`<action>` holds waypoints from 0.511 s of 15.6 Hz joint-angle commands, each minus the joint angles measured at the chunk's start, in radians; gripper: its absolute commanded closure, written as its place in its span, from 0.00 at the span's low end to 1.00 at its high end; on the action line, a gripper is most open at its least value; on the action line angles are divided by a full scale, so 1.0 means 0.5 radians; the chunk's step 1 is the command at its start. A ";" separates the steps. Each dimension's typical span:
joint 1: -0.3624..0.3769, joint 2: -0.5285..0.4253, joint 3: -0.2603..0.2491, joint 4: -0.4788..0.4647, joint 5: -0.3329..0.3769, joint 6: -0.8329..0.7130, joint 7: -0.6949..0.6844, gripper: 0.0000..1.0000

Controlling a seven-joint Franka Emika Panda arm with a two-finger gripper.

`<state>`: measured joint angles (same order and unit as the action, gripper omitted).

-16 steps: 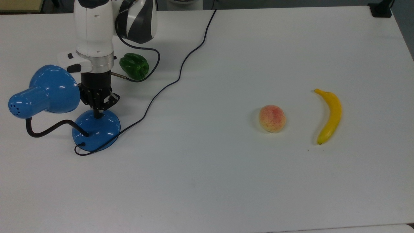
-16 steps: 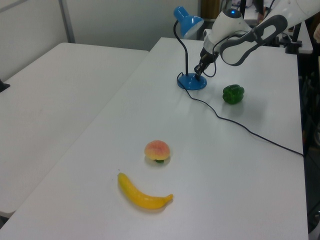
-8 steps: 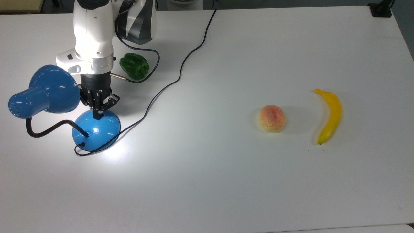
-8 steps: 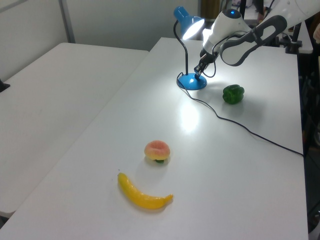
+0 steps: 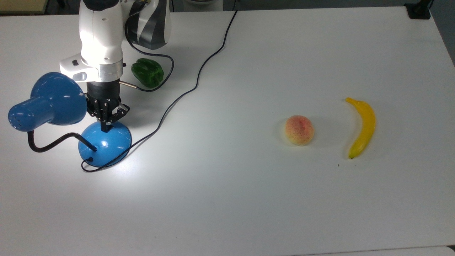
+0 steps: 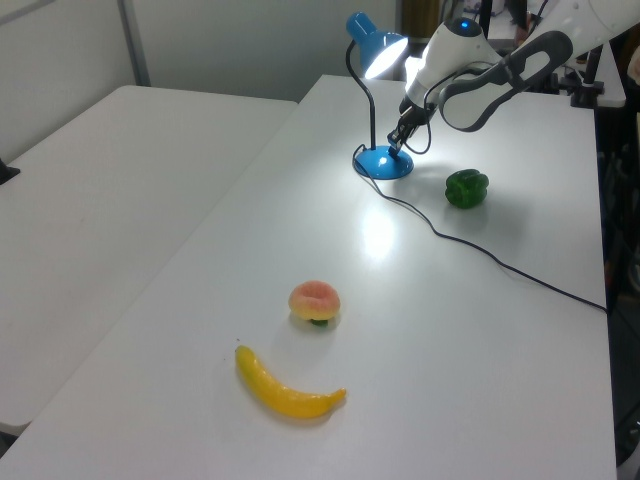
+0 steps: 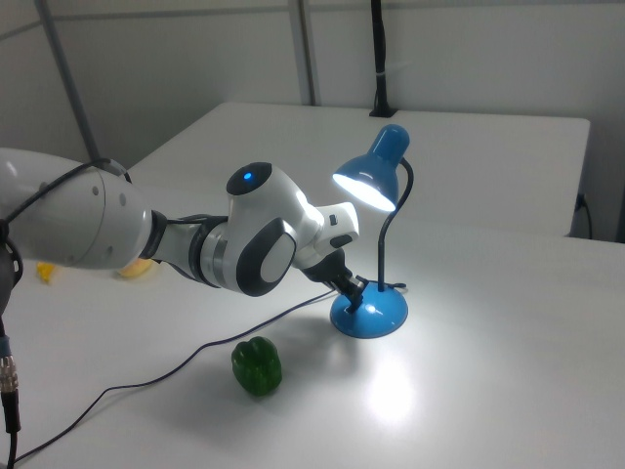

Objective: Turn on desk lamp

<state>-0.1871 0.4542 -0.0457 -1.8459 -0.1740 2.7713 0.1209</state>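
The desk lamp is lit: its blue shade (image 5: 58, 97) glows in the right view (image 7: 376, 176) and throws a bright patch on the white table. A black gooseneck (image 5: 53, 142) joins the shade to the round blue base (image 5: 106, 144). My gripper (image 5: 106, 128) points down with its fingers shut together, the tip at the top of the base's dome, and holds nothing. The left view shows the gripper (image 6: 396, 148) just above the base (image 6: 383, 163). The right view has the gripper (image 7: 354, 299) at the base (image 7: 379, 311). The switch is hidden under the fingertips.
The lamp's black cord (image 5: 185, 92) runs from the base across the table to the far edge. A green pepper (image 5: 147, 73) lies just to the right of the arm in the top view. A peach (image 5: 299, 130) and a banana (image 5: 362, 126) lie far off at the top view's right.
The lamp was dark one second ago and is lit now, with a bright patch on the table. My gripper has moved slightly sideways, and the lamp has shifted slightly.
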 commanded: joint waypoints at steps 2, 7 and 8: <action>-0.003 -0.120 0.009 -0.060 -0.042 -0.041 0.028 1.00; 0.028 -0.273 0.116 -0.085 -0.038 -0.593 0.016 1.00; 0.031 -0.289 0.146 -0.085 -0.038 -0.688 0.004 1.00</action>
<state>-0.1846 0.3859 -0.0142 -1.8455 -0.1746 2.5744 0.1209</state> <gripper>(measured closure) 0.991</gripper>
